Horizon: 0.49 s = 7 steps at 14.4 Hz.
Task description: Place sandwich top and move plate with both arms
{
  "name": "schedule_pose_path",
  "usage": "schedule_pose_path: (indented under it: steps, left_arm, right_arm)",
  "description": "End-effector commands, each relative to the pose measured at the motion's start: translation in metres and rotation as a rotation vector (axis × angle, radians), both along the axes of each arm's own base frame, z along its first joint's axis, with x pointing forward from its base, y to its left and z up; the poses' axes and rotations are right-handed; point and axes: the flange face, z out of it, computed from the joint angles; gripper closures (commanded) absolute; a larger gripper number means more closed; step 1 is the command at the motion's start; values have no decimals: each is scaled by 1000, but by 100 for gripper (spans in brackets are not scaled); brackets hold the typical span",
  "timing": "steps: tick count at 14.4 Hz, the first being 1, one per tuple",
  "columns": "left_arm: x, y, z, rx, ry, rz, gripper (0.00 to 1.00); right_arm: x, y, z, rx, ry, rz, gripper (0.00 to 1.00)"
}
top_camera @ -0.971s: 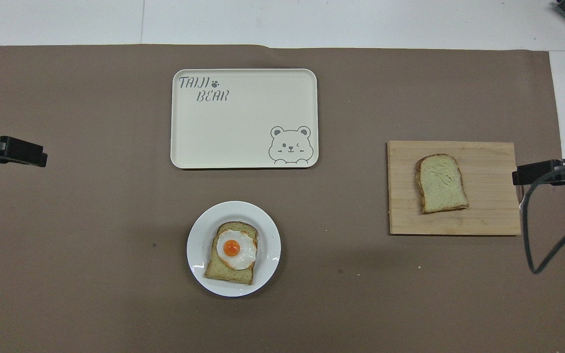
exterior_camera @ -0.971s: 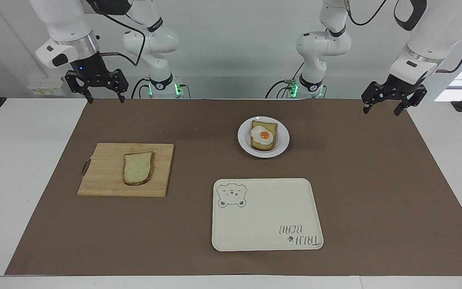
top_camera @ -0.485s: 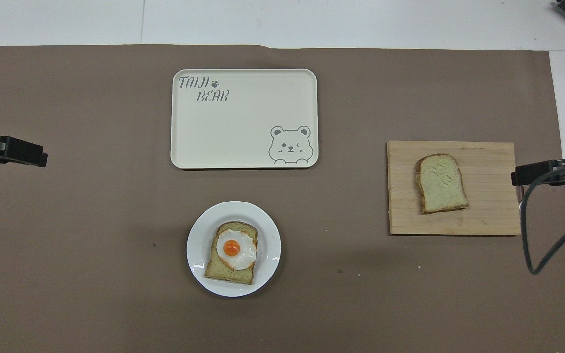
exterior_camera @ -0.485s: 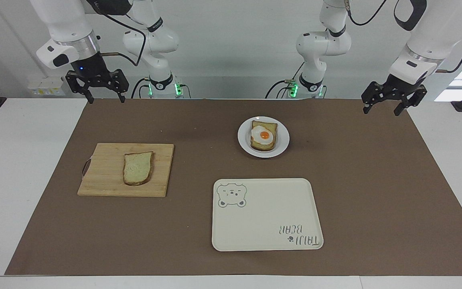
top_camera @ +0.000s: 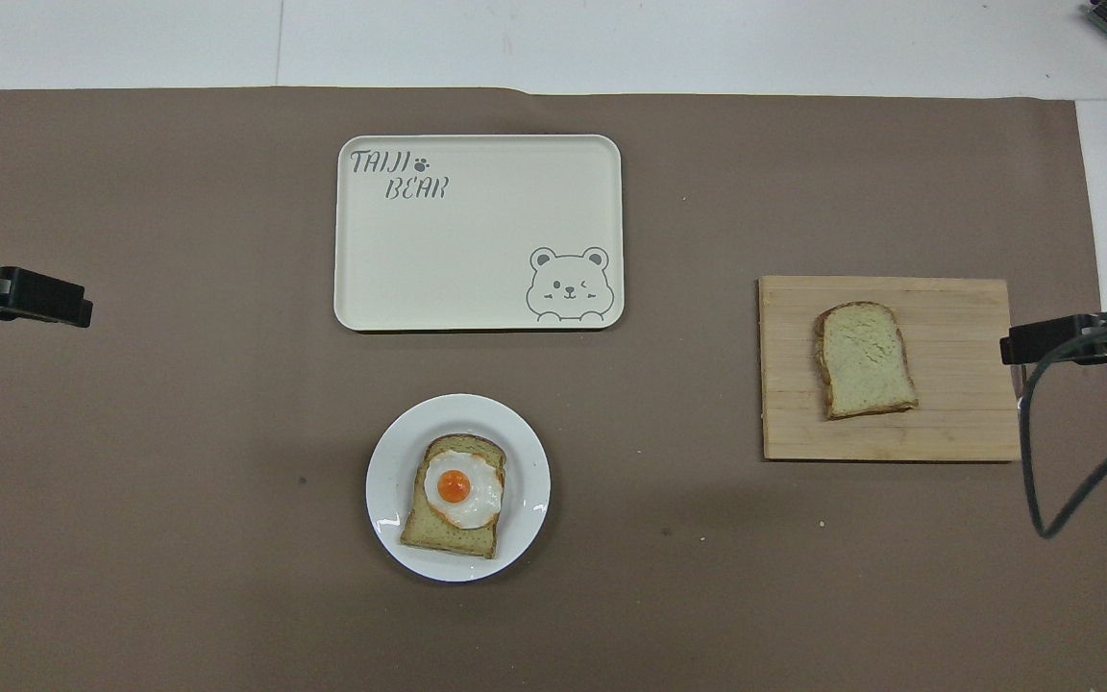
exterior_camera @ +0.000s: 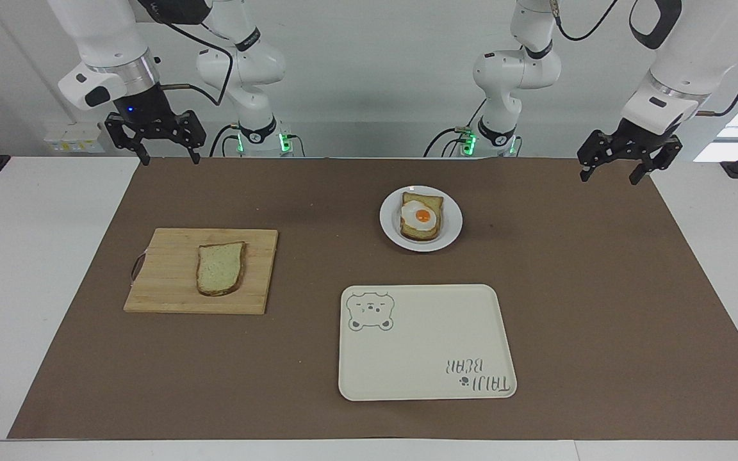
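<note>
The sandwich top point(exterior_camera: 220, 267), a plain bread slice, lies on a wooden cutting board point(exterior_camera: 164, 282) toward the right arm's end of the table; it also shows in the overhead view point(top_camera: 865, 358). The white plate point(exterior_camera: 451, 225) stands mid-table and bears a bread slice with a fried egg point(exterior_camera: 421, 216); its rim also shows in the overhead view point(top_camera: 385, 481). My right gripper point(exterior_camera: 170, 159) hangs open and empty over the mat's edge at its own end. My left gripper point(exterior_camera: 609, 176) hangs open and empty over the mat's edge at the left arm's end.
A cream rectangular tray with a bear drawing point(exterior_camera: 426, 346) lies farther from the robots than the plate. A brown mat point(exterior_camera: 599, 288) covers most of the white table. The right arm's black cable point(top_camera: 1044, 461) hangs beside the board point(top_camera: 957, 423).
The right gripper has not moved. The bread, plate, tray and left gripper have not moved.
</note>
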Motion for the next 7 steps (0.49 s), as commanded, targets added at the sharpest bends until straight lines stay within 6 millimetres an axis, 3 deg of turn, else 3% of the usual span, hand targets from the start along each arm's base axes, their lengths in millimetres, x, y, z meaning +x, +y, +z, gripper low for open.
schedule_pose_path:
  steps: [1, 4, 7]
  left_arm:
    - [-5, 2, 1, -10, 7, 11, 0]
    - [-5, 2, 1, -10, 7, 11, 0]
    - [-5, 2, 1, -10, 7, 11, 0]
  right_arm:
    - [-7, -6, 0, 21, -6, 25, 0]
    - [-5, -3, -6, 21, -6, 28, 0]
    - [10, -12, -76, 33, -30, 97, 0]
